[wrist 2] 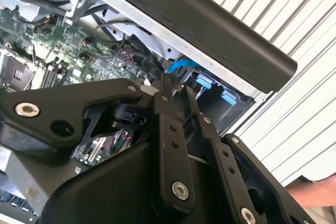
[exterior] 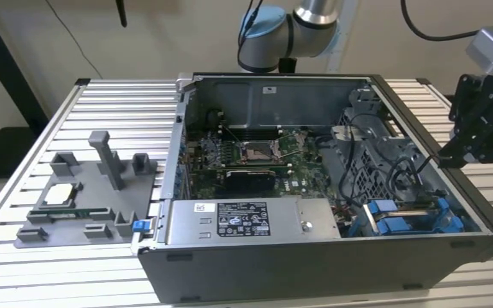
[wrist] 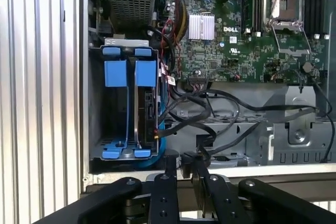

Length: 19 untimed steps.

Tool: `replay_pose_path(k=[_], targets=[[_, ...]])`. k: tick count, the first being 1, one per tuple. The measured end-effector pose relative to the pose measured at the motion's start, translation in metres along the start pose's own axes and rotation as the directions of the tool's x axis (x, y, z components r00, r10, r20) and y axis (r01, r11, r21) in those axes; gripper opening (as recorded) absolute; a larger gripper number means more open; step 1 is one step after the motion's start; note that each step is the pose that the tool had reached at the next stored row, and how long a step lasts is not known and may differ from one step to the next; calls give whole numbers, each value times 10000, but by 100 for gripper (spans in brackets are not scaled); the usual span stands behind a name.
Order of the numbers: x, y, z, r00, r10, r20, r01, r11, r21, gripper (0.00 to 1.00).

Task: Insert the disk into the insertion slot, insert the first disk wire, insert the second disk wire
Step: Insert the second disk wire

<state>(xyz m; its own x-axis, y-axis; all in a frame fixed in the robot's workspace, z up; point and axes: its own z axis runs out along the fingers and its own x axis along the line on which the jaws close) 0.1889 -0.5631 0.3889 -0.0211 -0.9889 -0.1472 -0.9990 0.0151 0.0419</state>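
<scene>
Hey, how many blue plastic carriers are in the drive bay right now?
2. In the first wrist view they stand side by side in the insertion slot: one blue carrier farther from the motherboard, the other carrier nearer it. Others may be hidden.

Unreadably fine print on the white-and-black sticker [exterior: 242,219] of the grey metal box [exterior: 313,223]; white logo [wrist: 231,29] on the motherboard [wrist: 247,59].

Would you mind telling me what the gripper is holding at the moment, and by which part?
The gripper appears shut on a black wire, pinched near its connector end.
</scene>
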Motion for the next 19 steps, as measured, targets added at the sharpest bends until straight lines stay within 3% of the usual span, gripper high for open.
replay_pose_path(k=[3,13,19], targets=[[0,-16,9,9999,1,159,-1,10000,-46,100],[6,-33,51,9996,140,248,-129,9990,-439,100],[10,-41,81,9995,144,297,-130,9989,-451,100]])
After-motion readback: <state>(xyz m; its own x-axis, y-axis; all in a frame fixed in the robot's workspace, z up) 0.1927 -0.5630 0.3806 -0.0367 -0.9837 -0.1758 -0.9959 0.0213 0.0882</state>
